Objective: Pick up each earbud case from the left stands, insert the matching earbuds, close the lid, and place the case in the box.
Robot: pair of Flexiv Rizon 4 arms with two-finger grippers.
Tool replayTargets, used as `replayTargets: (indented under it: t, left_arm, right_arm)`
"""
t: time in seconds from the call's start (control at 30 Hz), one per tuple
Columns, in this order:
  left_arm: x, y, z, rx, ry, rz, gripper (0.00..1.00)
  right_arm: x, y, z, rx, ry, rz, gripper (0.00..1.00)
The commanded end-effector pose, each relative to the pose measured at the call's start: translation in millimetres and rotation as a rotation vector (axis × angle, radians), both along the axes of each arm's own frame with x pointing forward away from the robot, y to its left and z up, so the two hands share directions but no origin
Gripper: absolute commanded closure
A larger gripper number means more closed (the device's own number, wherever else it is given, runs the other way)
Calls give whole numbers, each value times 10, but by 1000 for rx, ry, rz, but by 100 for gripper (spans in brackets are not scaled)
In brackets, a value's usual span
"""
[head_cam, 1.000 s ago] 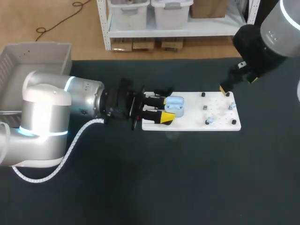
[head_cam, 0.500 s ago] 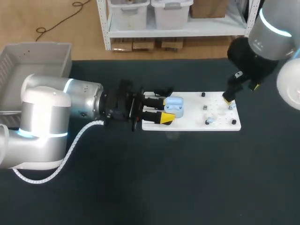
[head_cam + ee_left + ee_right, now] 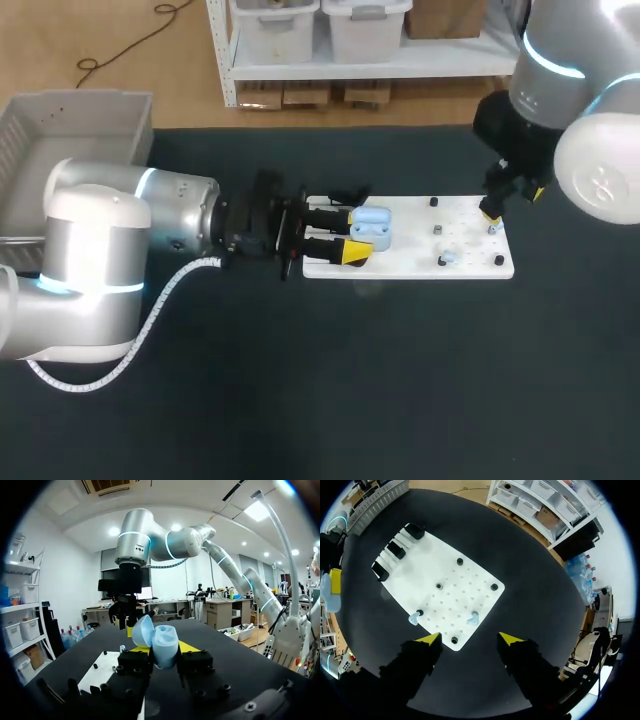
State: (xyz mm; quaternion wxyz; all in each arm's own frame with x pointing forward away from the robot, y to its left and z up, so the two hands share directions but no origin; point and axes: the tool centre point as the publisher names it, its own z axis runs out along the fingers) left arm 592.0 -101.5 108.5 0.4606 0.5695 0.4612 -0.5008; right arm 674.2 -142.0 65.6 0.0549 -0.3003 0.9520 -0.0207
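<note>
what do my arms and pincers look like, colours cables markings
The left arm and right arm are thick rounded silver-grey tubes with a glowing light-blue ring at a joint. A white coiled cable runs along the left one. The left pincer and right pincer are black, each with two fingers ending in bright yellow tips.

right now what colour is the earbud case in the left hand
Light blue. The earbud case shows best in the left wrist view.
</note>
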Motion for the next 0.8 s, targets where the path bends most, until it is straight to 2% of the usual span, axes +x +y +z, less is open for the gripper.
replayTargets:
  t: [0.03, 0.3, 0.53, 0.63, 0.8]
  left_arm:
    - [-21, 3, -1, -1, -3, 7, 100]
    - [-21, 3, -1, -1, -3, 7, 100]
    - [-21, 3, -1, -1, -3, 7, 100]
    - [-21, 3, -1, -1, -3, 7, 100]
    - [-21, 3, -1, -1, -3, 7, 100]
  right_arm:
    - [70, 16, -62, -7, 11, -1, 47]
    - [86, 41, -167, -17, 33, 3, 40]
    - [105, 34, -256, -27, 49, 2, 46]
    - [109, 47, -295, -30, 57, 3, 43]
    - [116, 69, -336, -32, 64, 5, 49]
